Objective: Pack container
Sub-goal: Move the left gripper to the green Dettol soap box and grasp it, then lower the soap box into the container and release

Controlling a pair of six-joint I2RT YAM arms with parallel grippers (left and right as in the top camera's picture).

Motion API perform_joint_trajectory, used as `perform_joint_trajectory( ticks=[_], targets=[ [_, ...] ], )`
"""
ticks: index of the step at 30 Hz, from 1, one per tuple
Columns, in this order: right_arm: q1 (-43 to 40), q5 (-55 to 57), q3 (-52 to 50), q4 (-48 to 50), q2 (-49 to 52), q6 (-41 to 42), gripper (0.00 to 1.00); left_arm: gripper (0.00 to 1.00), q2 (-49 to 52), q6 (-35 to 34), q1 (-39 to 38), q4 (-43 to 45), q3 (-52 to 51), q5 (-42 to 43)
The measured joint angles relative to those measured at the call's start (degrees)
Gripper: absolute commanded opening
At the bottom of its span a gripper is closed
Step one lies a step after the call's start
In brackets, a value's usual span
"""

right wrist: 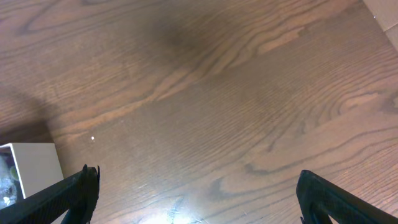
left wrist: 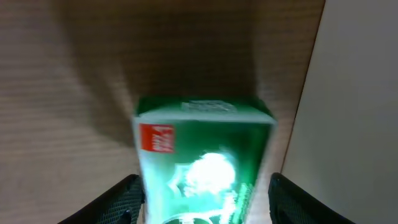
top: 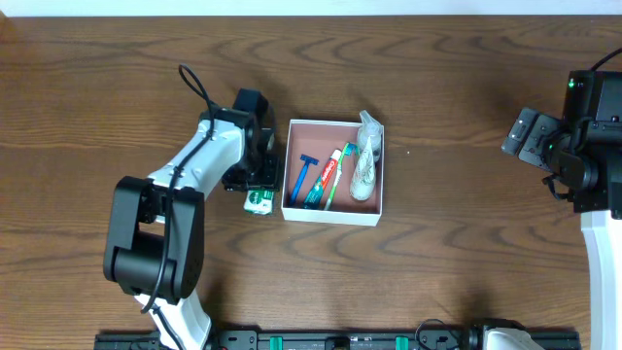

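The container (top: 330,215), a white-walled box with a pinkish-brown inside, sits mid-table. It holds a blue razor (top: 302,178), a toothpaste tube (top: 322,181), a green toothbrush (top: 337,177) and a clear plastic item (top: 364,163). A small green box (top: 258,201) lies on the table just left of the container. In the left wrist view the green box (left wrist: 202,155) lies between my left gripper's (left wrist: 202,202) open fingers, with a gap on its right side. The container's white wall (left wrist: 357,112) is close on the right. My right gripper (right wrist: 199,193) is open and empty over bare table, far right of the container.
The table is dark brown wood. The container's corner (right wrist: 28,168) shows at the left edge of the right wrist view. The right arm's forearm is at the table's right side, and the left arm (top: 170,214) reaches in from the front left.
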Motion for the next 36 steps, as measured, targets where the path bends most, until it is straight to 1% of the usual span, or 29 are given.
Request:
perform_joint_trajectory(
  ticks=[5, 9, 13, 15, 17, 20, 25, 30, 33, 36],
  targets=[
    [0.0, 0.0, 0.0, 0.0, 0.0, 0.0, 0.99, 0.65, -0.1, 0.0, 0.0, 2.8, -4.0, -0.1],
    [0.0, 0.0, 0.0, 0.0, 0.0, 0.0, 0.99, 0.54, -0.4, 0.1, 0.0, 3.3, -4.5, -0.2],
    [0.0, 0.0, 0.0, 0.0, 0.0, 0.0, 0.99, 0.53, -0.4, 0.2, 0.0, 3.2, -4.4, -0.2],
    [0.0, 0.0, 0.0, 0.0, 0.0, 0.0, 0.99, 0.51, -0.4, 0.2, 0.0, 2.2, -4.0, -0.2],
    [0.0, 0.0, 0.0, 0.0, 0.0, 0.0, 0.99, 0.49, -0.4, 0.2, 0.0, -0.6, -2.6, -0.2],
    [0.0, 0.0, 0.0, 0.0, 0.0, 0.0, 0.99, 0.48, -1.1, 0.3, 0.0, -4.0, 0.7, -0.2],
    [0.0, 0.0, 0.0, 0.0, 0.0, 0.0, 0.99, 0.44, -7.1, 0.3, 0.0, -7.9, 6.9, -0.2],
    [0.0, 0.0, 0.0, 0.0, 0.0, 0.0, 0.99, 0.43, -16.4, 0.2, -1.3, -7.8, 9.4, -0.2],
    [0.0, 0.0, 0.0, 0.0, 0.0, 0.0, 0.99, 0.44, -20.0, -0.3, -4.7, -6.5, 9.4, -0.3],
    [0.0, 0.0, 0.0, 0.0, 0.0, 0.0, 0.99, 0.44, -20.3, -0.8, -9.5, -4.5, 9.5, -0.2]
  ],
)
